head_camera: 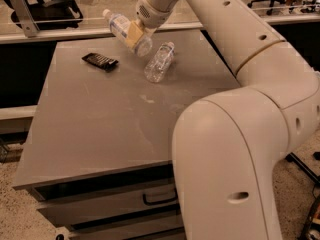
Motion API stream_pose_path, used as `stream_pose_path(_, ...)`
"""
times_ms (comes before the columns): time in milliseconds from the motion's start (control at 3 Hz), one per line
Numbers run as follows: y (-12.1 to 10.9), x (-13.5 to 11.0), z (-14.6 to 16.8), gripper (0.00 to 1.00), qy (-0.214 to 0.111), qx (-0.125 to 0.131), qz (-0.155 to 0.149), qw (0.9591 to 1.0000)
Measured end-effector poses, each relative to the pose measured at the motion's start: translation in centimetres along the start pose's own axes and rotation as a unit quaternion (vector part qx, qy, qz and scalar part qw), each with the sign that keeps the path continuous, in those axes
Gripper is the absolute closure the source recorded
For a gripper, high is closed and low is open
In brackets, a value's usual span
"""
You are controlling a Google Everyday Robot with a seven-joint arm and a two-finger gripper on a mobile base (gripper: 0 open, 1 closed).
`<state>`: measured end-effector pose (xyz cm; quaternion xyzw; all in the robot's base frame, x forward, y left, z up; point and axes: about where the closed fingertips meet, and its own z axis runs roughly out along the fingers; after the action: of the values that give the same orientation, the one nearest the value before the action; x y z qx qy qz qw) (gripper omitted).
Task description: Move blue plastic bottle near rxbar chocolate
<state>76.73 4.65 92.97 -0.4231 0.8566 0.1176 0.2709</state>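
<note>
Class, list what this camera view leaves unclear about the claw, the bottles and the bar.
- The claw, gripping the blue plastic bottle above the far side of the table: its far finger is hidden behind the bottle.
- The rxbar chocolate: wrapper lettering too small to read.
- The smaller clear bottle: contents, if any, cannot be told.
- The table's front right corner: hidden by the arm.
</note>
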Motion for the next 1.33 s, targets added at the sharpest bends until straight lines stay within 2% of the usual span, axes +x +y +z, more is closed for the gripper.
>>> stream_pose_path(333, 1.6, 0.7, 2.1, 0.59, 0.02, -0.005, -0.011, 0.9997)
stream_pose_path(1000, 2.2, 3.6, 5.6, 0.12, 0.074, 0.0, 0.002, 0.9972)
stream_pose_path(1333, 2.5, 4.3, 6.0, 0.0, 0.085, 0.001, 0.003, 0.9964)
